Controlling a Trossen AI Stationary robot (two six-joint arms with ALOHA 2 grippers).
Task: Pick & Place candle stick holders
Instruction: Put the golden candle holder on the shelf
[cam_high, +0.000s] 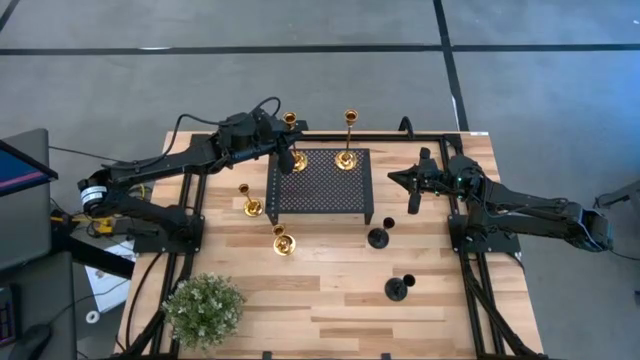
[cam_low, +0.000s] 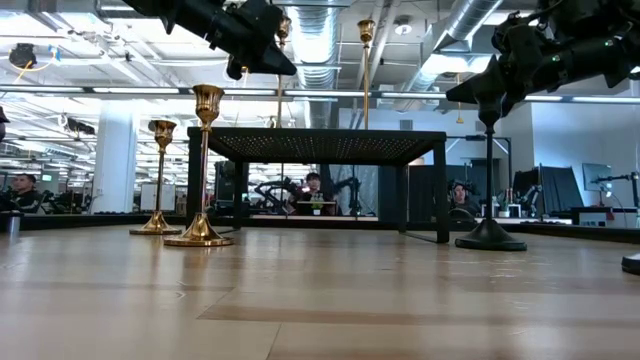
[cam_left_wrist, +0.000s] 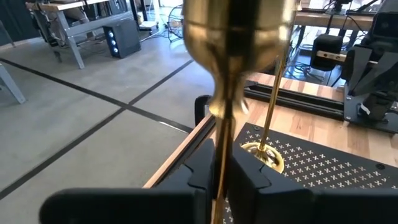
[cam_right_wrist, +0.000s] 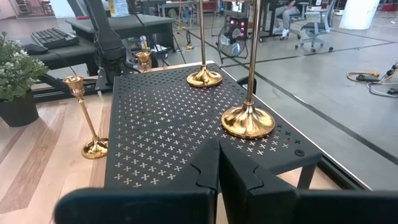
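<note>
Two tall gold candle stick holders stand on the black perforated stand (cam_high: 322, 190). My left gripper (cam_left_wrist: 222, 169) is shut on the left one (cam_high: 297, 160); the other (cam_high: 346, 160) stands free on its round base. Two shorter gold holders (cam_high: 250, 206) (cam_high: 283, 241) stand on the table, one left of the stand, the other in front of its near left corner. Two black holders (cam_high: 378, 237) (cam_high: 397, 289) stand to the stand's near right. My right gripper (cam_right_wrist: 217, 152) is shut and holds nothing, hanging just off the stand's right edge (cam_high: 393, 178). My left gripper pinches the tall gold holder's thin stem (cam_left_wrist: 222, 146) between its two fingers, just under the cup (cam_left_wrist: 239, 37). The fingers come level from the table's far left and lie across the stem. The holder is upright, its round base (cam_right_wrist: 204, 78) on the stand's top.
A green potted plant (cam_high: 205, 308) sits at the near left corner. The stand's legs (cam_low: 441, 190) leave open room beneath it. Bare wood lies along the table's near edge between the plant and the black holders.
</note>
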